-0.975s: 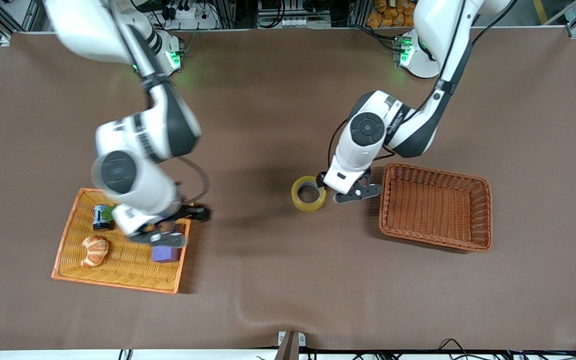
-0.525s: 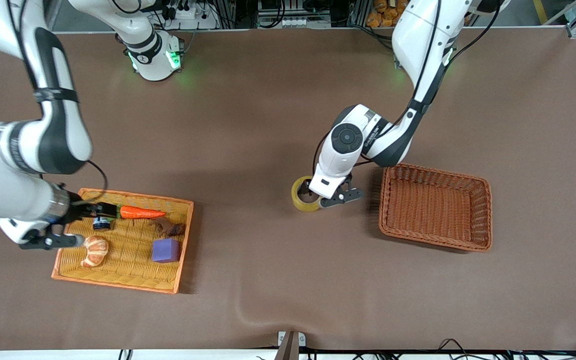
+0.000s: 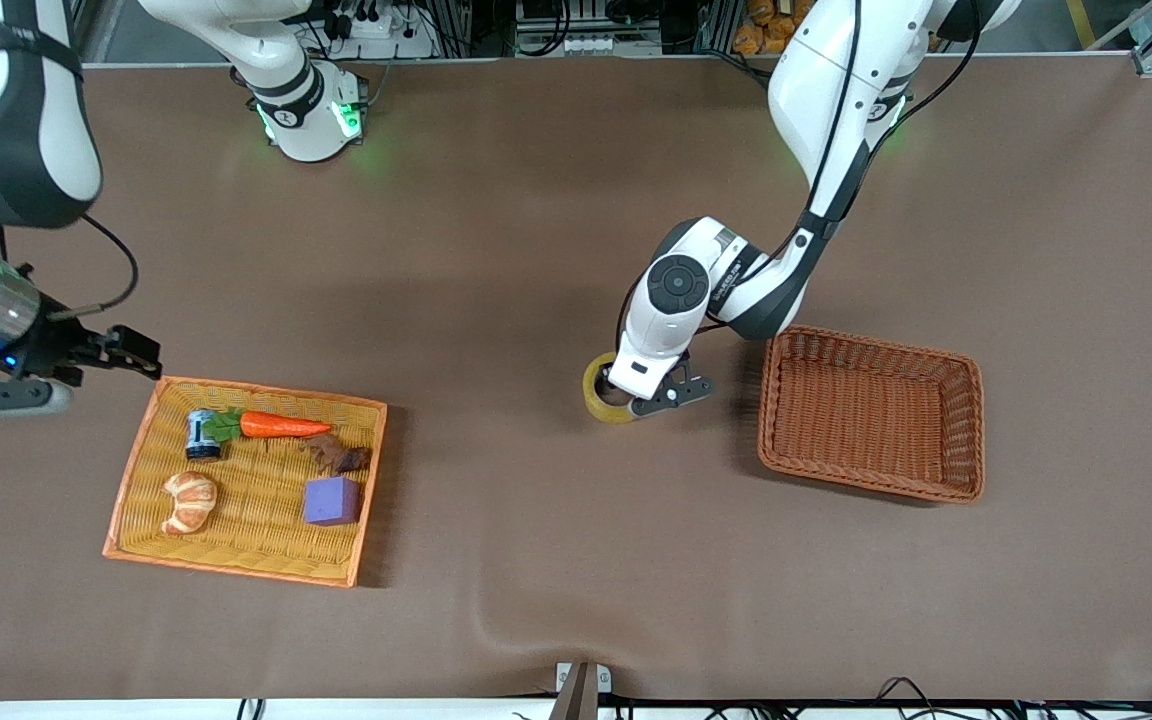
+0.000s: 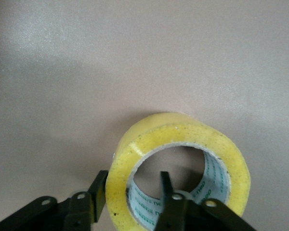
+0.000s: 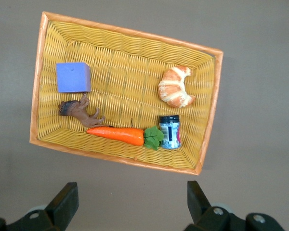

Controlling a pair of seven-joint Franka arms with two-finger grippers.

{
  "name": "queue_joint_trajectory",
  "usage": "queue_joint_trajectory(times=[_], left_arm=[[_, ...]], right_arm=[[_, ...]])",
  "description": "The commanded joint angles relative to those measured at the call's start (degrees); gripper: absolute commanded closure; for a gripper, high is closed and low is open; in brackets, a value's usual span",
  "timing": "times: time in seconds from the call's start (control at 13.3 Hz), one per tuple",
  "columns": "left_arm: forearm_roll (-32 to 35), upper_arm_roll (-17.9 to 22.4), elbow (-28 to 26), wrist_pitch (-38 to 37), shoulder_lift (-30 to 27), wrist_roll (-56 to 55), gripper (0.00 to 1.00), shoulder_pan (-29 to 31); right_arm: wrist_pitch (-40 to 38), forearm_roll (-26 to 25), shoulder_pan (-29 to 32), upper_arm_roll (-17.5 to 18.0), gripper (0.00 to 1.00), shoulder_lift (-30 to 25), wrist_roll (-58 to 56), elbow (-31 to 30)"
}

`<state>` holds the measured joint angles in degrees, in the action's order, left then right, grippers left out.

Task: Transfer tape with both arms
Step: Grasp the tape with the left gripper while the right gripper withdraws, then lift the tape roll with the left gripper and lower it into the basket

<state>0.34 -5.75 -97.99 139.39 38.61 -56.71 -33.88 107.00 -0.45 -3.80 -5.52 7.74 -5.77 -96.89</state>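
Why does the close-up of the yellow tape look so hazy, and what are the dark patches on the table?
Left wrist view: the tape sits very close, so the cloth looks soft and grainy, and the black fingers are cut off by the picture's edge. Front view: each arm throws a soft dark shadow on the brown table; green lamps glow at both bases. Right wrist view: evenly lit, the orange tray sharp.

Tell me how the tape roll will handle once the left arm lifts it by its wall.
The tape looks like a thick rigid ring, so it should hold shape. The left tool straddles its wall, one finger inside the core; the glossy surface may slip. Lying flat, it's unlikely to roll.
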Motion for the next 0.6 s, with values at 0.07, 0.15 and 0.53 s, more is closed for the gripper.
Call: queue_joint_trajectory(times=[0.07,0.15,0.53], left_arm=[[-0.5,0.6,-1.2,-4.3,-5.6,-0.4,1.00,-0.2],[-0.4,0.6,-1.2,-8.5,-9.0,-0.1,1.00,1.1],[-0.3,0.5,-4.6,-25.6,-22.9,17.2,1.00,16.7]], right_arm=[[-2.3,-0.8,1.9,0.7,0.00,-5.7,4.9,-2.2],[-3.2,-0.7,2.3,0.7,0.00,-6.9,4.9,-2.2],[-5.3,-0.7,2.9,0.7,0.00,-8.8,4.3,-1.2]])
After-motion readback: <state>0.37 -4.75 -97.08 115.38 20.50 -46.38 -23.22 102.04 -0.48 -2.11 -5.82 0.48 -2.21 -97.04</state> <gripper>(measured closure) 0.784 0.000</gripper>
